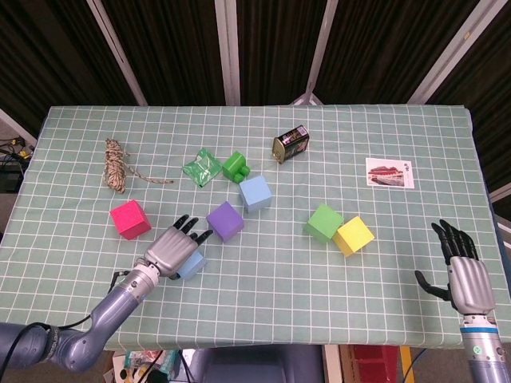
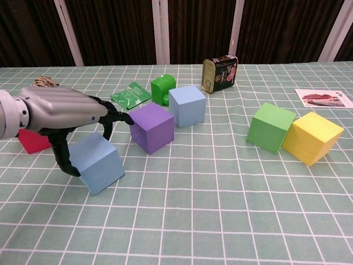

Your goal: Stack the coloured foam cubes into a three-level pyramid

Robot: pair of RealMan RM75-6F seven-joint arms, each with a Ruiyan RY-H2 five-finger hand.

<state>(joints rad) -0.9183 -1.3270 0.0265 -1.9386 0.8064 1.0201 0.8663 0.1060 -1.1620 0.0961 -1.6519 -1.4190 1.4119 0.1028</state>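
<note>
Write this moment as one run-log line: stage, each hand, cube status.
stage: first pick | left hand: closing around light blue cube, cube tilted | right hand: open, idle at table edge | stacked: none

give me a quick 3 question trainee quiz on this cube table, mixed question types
1. True or false: the yellow cube stands on top of the green cube.
2. Which cube does the left robot hand close around? A pink B light blue C purple
3. Fill in: the right robot hand holds ____.

Key: 1 false, they sit side by side on the table. 2 B, the light blue cube nearest the front edge. 3 nothing.
</note>
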